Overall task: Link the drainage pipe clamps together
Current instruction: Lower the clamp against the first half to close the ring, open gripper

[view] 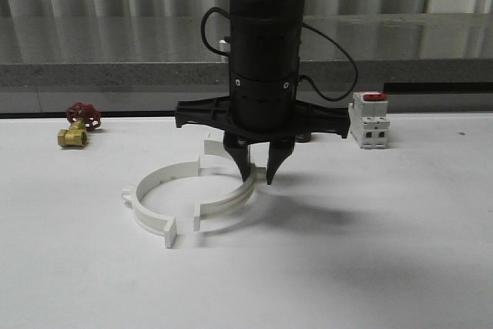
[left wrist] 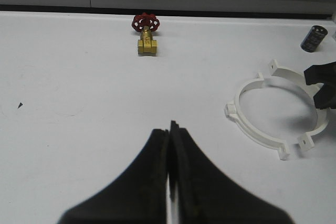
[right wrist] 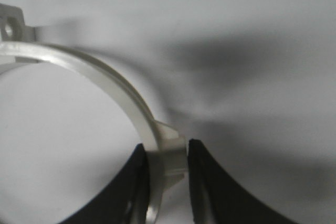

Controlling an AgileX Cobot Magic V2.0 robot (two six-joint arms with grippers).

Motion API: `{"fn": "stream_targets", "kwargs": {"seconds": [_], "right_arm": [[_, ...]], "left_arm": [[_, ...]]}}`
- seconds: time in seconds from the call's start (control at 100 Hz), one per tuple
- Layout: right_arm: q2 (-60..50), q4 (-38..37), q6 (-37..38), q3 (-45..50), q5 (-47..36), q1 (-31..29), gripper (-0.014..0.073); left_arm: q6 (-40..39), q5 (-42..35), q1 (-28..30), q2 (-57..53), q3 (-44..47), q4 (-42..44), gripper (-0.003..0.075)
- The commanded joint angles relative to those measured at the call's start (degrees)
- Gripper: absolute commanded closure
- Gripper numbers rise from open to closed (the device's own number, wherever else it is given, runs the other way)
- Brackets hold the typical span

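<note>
Your right gripper [view: 260, 173] pinches the right clamp half [view: 231, 199] on the table [view: 370, 252]. Left clamp half [view: 158, 190] lies beside it. Your left gripper [left wrist: 170, 129] is clenched, empty.

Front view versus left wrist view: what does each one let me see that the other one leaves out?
Front view adds the white switch block with a red top at the right. Left wrist view adds the left gripper, shut, and a dark cylinder. Both share the brass valve with a red wheel, the two white pipe clamps, not yet joined, and the right gripper on them.
</note>
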Motion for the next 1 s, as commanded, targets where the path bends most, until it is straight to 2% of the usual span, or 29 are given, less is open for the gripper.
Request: {"fn": "stream_targets", "kwargs": {"seconds": [0.0,0.99], "right_arm": [[-3.17,-1.42,1.33,-1.86,-1.51,0.02,0.0536],[-0.33,4.72,1.74,-1.86,-4.43,0.02,0.0536]], "left_arm": [[-0.20,-3.76,0.13,0.19,-1.51,-1.23,0.0741],[-0.20,-3.76,0.13,0.19,-1.51,-1.23,0.0741]]}}
